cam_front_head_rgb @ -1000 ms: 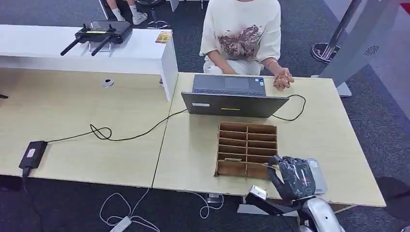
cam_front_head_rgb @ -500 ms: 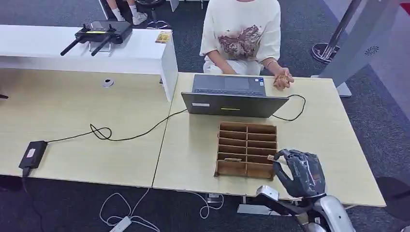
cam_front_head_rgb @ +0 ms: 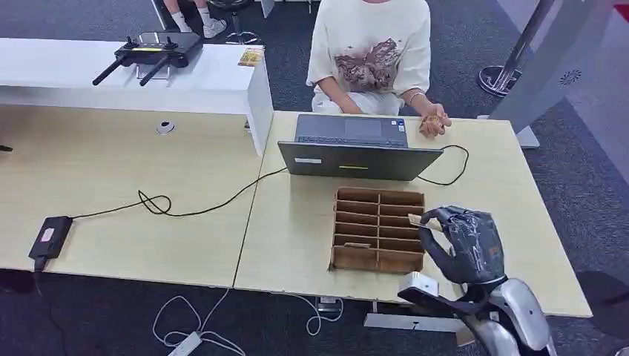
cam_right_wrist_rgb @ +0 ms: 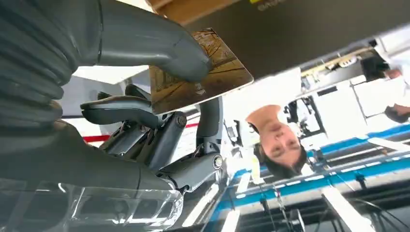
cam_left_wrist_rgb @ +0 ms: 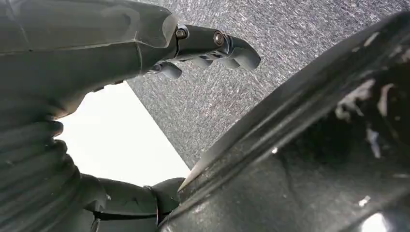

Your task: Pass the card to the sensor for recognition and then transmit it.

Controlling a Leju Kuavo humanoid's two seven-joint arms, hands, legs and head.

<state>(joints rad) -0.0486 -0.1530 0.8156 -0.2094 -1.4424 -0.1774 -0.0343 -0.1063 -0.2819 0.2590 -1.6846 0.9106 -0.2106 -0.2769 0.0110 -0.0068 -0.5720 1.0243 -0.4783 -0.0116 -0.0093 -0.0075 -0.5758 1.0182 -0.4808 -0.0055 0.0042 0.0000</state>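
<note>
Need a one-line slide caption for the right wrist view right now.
Right robot hand pinches a brown card between thumb and fingers, a person's face beyond it.

The card is a thin, flat rectangle with a golden-brown printed face, dark line artwork and a small mark near one edge. It is off the table, pinched near its middle between the thumb and fingers of the right hand, the card showing on both sides of the thumb. From the head view only a pale sliver of the card peeks past the fingertips, just beside the right edge of the brown slotted box, above its middle rows. A sensor can't be made out.
</note>
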